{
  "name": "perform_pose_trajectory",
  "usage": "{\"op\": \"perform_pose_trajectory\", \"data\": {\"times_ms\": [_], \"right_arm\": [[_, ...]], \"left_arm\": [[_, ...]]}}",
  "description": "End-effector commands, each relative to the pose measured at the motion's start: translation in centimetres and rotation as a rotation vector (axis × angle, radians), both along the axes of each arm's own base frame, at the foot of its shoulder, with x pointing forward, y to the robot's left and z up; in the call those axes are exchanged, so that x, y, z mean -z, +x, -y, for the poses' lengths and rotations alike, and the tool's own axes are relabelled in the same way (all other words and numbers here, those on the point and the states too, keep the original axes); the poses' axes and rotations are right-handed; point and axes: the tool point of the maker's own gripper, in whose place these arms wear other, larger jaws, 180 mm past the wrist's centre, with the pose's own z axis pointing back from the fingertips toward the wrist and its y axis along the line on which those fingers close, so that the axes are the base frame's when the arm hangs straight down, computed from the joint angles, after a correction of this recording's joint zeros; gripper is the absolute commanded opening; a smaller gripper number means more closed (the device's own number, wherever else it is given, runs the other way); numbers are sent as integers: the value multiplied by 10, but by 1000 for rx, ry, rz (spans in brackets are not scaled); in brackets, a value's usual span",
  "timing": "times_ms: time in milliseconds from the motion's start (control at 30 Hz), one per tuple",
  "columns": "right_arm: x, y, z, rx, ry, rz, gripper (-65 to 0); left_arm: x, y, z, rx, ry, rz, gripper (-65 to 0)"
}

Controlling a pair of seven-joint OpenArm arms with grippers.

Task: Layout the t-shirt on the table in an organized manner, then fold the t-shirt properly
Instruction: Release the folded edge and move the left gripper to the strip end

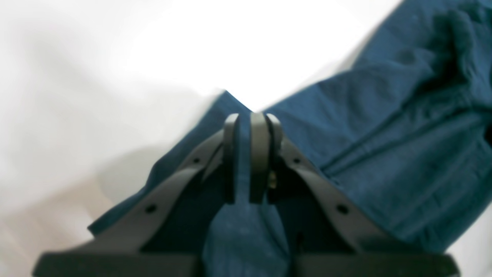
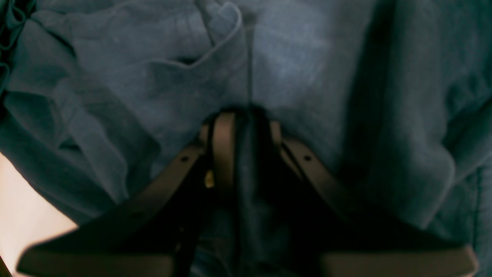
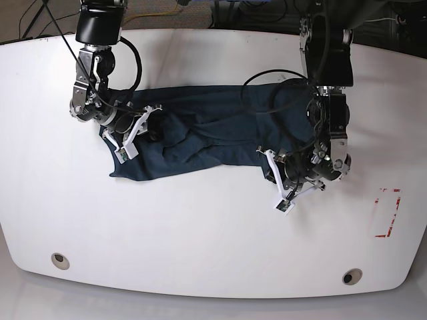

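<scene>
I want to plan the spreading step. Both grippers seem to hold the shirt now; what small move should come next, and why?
Probably draw the two grippers apart. The left gripper is shut on a corner of the t-shirt, the right gripper is shut on cloth too, and the shirt lies bunched with deep creases on the table.

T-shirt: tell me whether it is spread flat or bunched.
Bunched. The t-shirt lies in a wrinkled, creased band across the table, with both grippers shut on its ends.

Soft matt cotton t-shirt (image 3: 200, 140); glossy smooth white table (image 3: 200, 227); matt plastic jaws.
</scene>
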Motion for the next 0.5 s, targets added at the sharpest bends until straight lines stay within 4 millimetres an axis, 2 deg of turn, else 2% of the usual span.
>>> {"op": "perform_pose_trajectory", "data": {"times_ms": [0, 233, 467], "right_arm": [[15, -14, 9, -22, -80, -80, -533], [15, -14, 9, -22, -81, -79, -531], [13, -11, 11, -18, -82, -72, -528]], "left_arm": [[-26, 17, 12, 14, -41, 76, -607], [-56, 19, 7, 13, -12, 152, -606], [-59, -14, -20, 3, 89, 163, -606]]}}
